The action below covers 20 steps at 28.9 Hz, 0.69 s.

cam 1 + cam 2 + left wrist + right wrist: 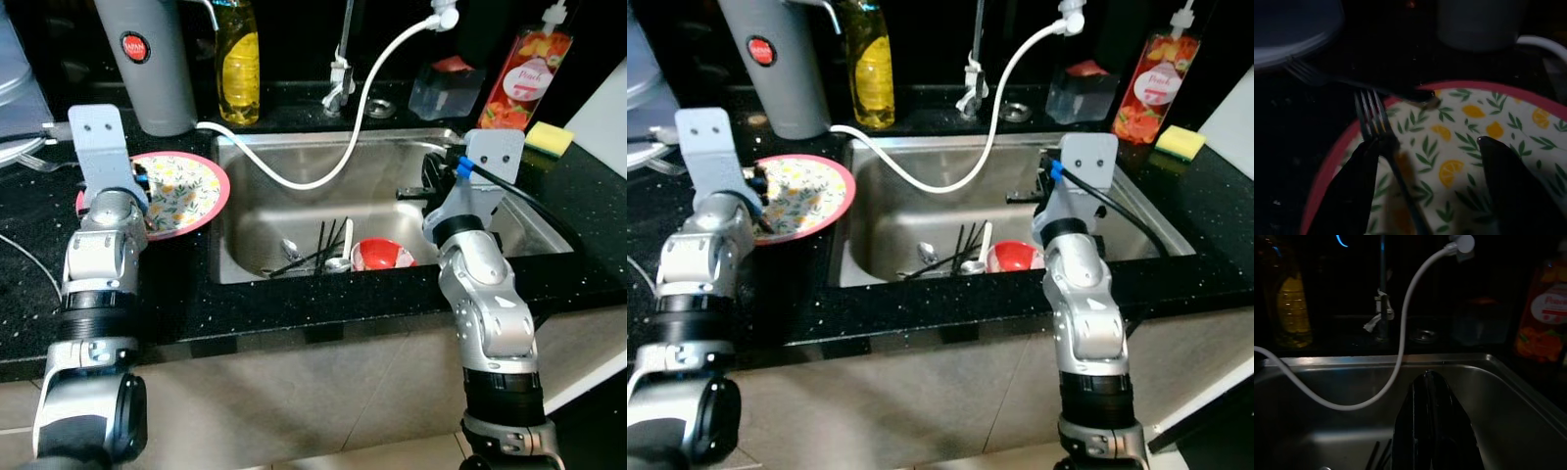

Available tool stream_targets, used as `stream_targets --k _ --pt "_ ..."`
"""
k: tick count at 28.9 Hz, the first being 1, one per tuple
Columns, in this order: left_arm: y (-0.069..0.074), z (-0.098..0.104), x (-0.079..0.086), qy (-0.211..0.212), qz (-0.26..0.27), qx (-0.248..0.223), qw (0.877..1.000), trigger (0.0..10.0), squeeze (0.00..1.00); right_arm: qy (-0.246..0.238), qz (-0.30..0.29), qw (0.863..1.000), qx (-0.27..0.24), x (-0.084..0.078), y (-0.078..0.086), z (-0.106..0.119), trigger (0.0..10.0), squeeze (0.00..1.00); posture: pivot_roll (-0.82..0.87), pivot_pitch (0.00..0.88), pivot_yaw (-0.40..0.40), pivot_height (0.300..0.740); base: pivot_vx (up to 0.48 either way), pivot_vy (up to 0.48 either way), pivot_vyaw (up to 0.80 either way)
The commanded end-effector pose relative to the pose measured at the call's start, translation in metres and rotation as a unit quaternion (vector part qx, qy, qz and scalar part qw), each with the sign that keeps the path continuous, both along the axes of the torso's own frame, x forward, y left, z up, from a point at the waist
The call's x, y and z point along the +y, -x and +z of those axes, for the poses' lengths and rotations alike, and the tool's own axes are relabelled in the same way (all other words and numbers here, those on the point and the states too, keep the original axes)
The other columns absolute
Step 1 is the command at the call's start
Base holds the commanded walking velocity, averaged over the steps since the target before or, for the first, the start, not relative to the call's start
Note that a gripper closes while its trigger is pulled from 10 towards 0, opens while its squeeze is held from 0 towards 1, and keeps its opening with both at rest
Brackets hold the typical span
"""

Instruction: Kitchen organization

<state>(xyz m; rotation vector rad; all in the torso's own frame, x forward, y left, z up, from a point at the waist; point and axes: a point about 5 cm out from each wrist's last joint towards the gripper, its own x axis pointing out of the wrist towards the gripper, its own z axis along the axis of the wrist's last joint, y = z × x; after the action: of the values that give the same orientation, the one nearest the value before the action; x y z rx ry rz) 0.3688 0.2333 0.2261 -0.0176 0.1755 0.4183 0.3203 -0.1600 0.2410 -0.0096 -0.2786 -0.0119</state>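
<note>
Left end effector [1430, 188]: fingers spread open over the plate [201, 191], a fork [1382, 142] lying between them.
Right end effector [1431, 431]: fingers pressed closed, empty, above the sink [392, 166].
Risk: a slanted pinch could have flicked the thin, slick metal fork off the glossy rim.
Plate: round, red-rimmed, lemon-patterned, on the tabletop's left side beside the sink.
Sink: brushed steel holding chopsticks [318, 250], spoons and a red bowl [382, 255].

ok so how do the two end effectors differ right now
The left end effector hangs over the floral plate on the counter with fingers spread, a fork lying beside one finger. The right end effector is over the sink, fingers pressed together, holding nothing. Both have two black fingers.
</note>
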Motion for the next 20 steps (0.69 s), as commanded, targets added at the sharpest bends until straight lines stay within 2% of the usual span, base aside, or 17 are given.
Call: stream_targets --k 1,3,10,12,13,14,15,17,18,19,20 --pt "-0.002 -0.008 -0.004 0.036 0.0 0.025 0.999 10.0 0.0 -0.011 -0.004 1.0 -0.001 -0.002 -0.001 0.0 10.0 0.0 0.04 0.0 -0.001 0.74 0.0 0.0 0.0" --pt "-0.004 -0.012 -0.006 0.063 0.009 0.039 0.997 10.0 0.0 -0.016 -0.006 1.0 0.0 -0.003 -0.001 -0.001 10.0 0.0 0.04 0.0 0.003 0.74 0.0 0.0 0.0" --pt "-0.002 -0.013 -0.006 0.067 0.027 0.045 0.996 10.0 0.0 -0.018 0.0 1.0 0.006 -0.002 -0.001 -0.002 10.0 0.0 0.04 0.0 0.006 0.74 0.0 0.0 0.0" --pt "0.0 -0.019 -0.001 0.079 0.042 0.058 0.994 10.0 0.0 -0.005 0.048 0.999 0.018 0.007 -0.002 -0.005 10.0 0.0 0.05 0.0 0.002 0.74 0.0 0.0 0.0" --pt "0.001 -0.022 0.0 0.083 0.048 0.062 0.993 10.0 0.0 0.0 0.09 0.996 0.029 0.015 -0.002 -0.007 10.0 0.0 0.05 0.0 0.002 0.74 0.0 0.0 0.0" --pt "0.001 -0.022 0.0 0.083 0.048 0.062 0.993 10.0 0.0 0.0 0.09 0.996 0.029 0.015 -0.002 -0.007 10.0 0.0 0.05 0.0 0.002 0.74 0.0 0.0 0.0" --pt "0.001 -0.023 0.001 0.085 0.05 0.065 0.993 10.0 0.0 0.014 0.128 0.991 0.033 0.023 0.0 -0.008 10.0 0.0 0.05 0.0 0.002 0.74 0.0 0.0 0.0" --pt "0.001 -0.026 0.001 0.089 0.052 0.072 0.992 10.0 0.0 0.068 0.243 0.967 0.044 0.043 0.013 -0.01 10.0 0.0 0.05 0.0 0.0 0.74 0.0 0.0 0.0" --pt "0.001 -0.027 0.001 0.089 0.052 0.074 0.992 10.0 0.0 0.087 0.279 0.955 0.045 0.049 0.018 -0.01 10.0 0.0 0.05 0.0 0.0 0.74 0.0 0.0 0.0" --pt "0.001 -0.027 0.001 0.089 0.052 0.074 0.992 10.0 0.0 0.087 0.279 0.955 0.045 0.049 0.018 -0.01 10.0 0.0 0.05 0.0 0.0 0.74 0.0 0.0 0.0" --pt "0.001 -0.028 0.001 0.09 0.053 0.077 0.992 9.7 0.0 0.098 0.308 0.945 0.043 0.053 0.023 -0.01 10.0 0.0 0.05 0.0 0.0 0.74 0.0 0.0 0.0"
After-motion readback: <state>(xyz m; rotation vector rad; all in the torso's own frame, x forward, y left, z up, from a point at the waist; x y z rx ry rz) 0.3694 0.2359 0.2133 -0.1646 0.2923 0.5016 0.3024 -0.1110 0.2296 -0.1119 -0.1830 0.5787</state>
